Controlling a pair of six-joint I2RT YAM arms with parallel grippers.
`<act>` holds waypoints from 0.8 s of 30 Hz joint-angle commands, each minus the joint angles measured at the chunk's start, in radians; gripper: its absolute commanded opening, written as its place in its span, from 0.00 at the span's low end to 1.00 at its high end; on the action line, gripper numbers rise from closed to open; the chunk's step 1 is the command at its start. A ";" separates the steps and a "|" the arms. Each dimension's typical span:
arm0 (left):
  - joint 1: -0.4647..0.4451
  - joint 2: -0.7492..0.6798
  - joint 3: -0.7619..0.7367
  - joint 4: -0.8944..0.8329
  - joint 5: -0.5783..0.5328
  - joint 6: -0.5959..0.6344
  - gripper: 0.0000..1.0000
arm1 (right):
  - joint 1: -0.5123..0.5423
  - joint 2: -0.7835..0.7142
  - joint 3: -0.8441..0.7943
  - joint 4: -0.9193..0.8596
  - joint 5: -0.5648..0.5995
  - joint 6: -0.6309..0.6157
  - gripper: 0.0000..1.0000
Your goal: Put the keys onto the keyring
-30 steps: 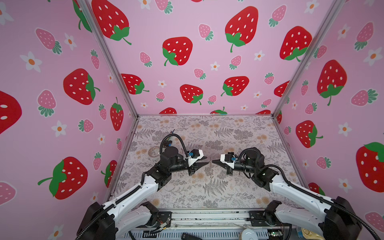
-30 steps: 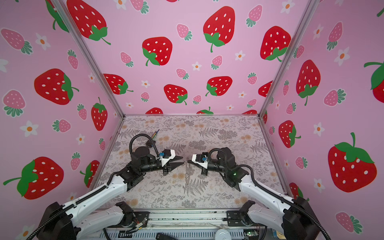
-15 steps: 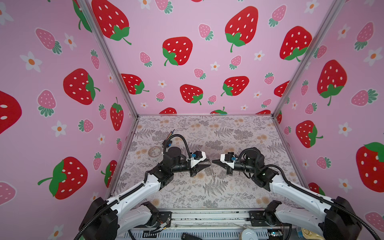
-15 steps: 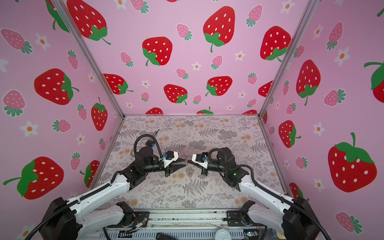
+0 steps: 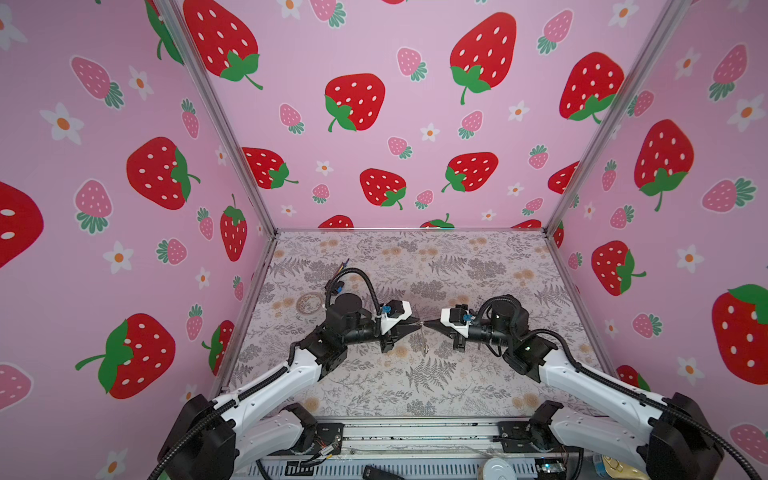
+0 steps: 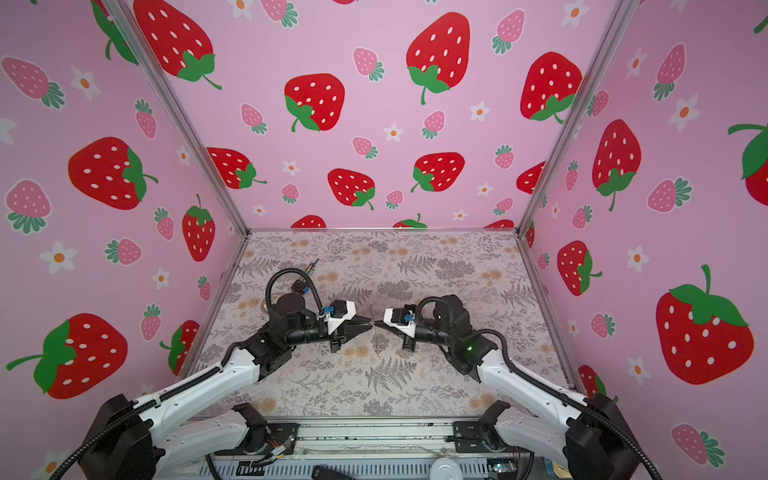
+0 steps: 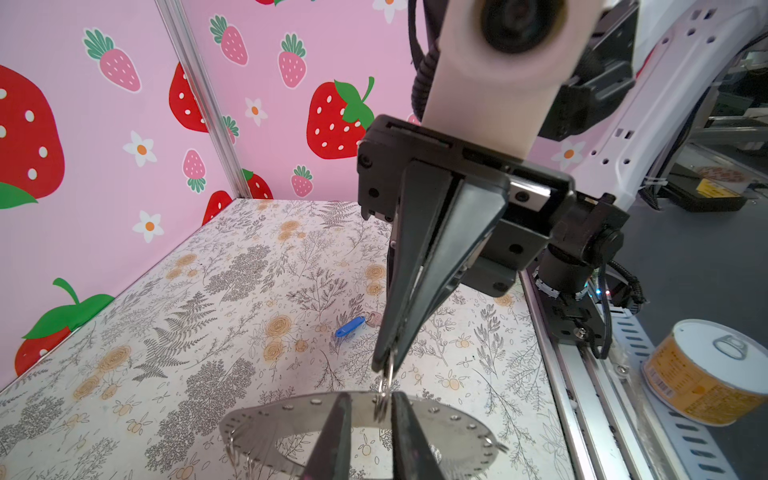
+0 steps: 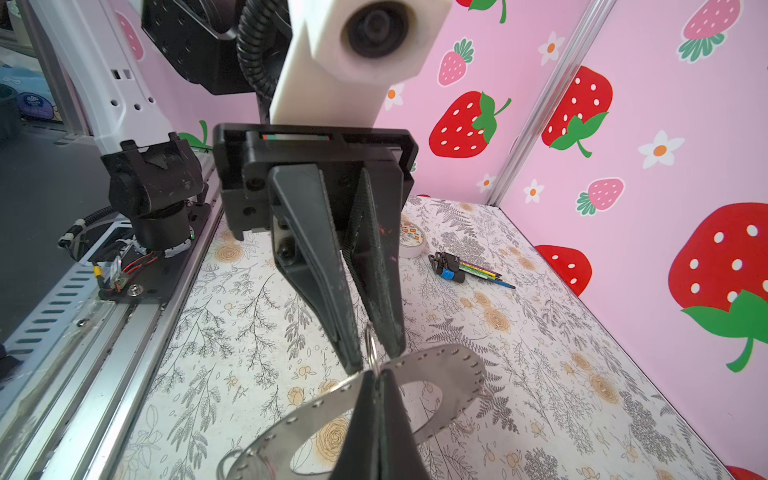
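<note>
The keyring (image 7: 286,415), a flat grey metal ring with holes round its rim, hangs in mid-air at the middle of the table; it shows edge-on in both top views (image 5: 423,340) (image 6: 376,338). A small wire ring (image 7: 384,392) is threaded through one rim hole. My right gripper (image 8: 376,392) (image 7: 386,363) is shut on that wire ring. My left gripper (image 7: 370,415) (image 8: 372,359) faces it tip to tip, open a little, one finger on each side of the wire ring. The keys (image 7: 351,325), a blue tag with a small silver key, lie on the table behind the right gripper.
A roll of tape (image 5: 309,302) (image 8: 411,239) and a black-and-blue plug with coloured wires (image 5: 338,282) (image 8: 451,270) lie at the back left. Pink walls close three sides. A tin can (image 7: 702,374) stands beyond the front rail.
My left gripper has barely moved and its jaws have narrowed round the wire ring. The right arm has stayed put.
</note>
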 commanded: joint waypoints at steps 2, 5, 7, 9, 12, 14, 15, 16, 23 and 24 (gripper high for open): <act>-0.003 0.004 0.026 0.043 0.011 -0.002 0.14 | 0.005 0.012 0.001 0.022 -0.032 -0.009 0.00; -0.004 0.008 0.029 0.046 0.010 -0.002 0.12 | 0.006 0.023 0.007 0.009 -0.035 -0.013 0.01; -0.003 0.008 0.029 0.046 0.010 -0.001 0.09 | 0.008 0.029 0.008 0.008 -0.036 -0.011 0.02; -0.003 0.009 0.027 0.041 0.005 0.007 0.01 | 0.009 0.028 0.011 0.009 -0.031 -0.009 0.08; -0.004 0.003 0.028 0.012 -0.010 0.039 0.00 | 0.010 0.014 0.005 0.012 -0.001 -0.001 0.17; -0.004 -0.002 0.025 -0.007 -0.019 0.063 0.00 | 0.010 -0.005 -0.005 0.013 0.028 0.004 0.18; -0.004 -0.003 0.026 -0.018 -0.022 0.075 0.00 | 0.010 -0.014 -0.009 0.013 0.039 0.005 0.19; -0.004 -0.004 0.026 -0.026 -0.026 0.083 0.00 | 0.009 -0.023 -0.014 0.014 0.048 0.009 0.21; 0.001 -0.013 0.023 -0.087 -0.039 0.167 0.00 | 0.009 -0.082 -0.014 -0.062 0.298 0.192 0.39; 0.002 -0.012 0.021 -0.097 -0.044 0.180 0.00 | 0.008 -0.083 -0.008 -0.083 0.345 0.221 0.40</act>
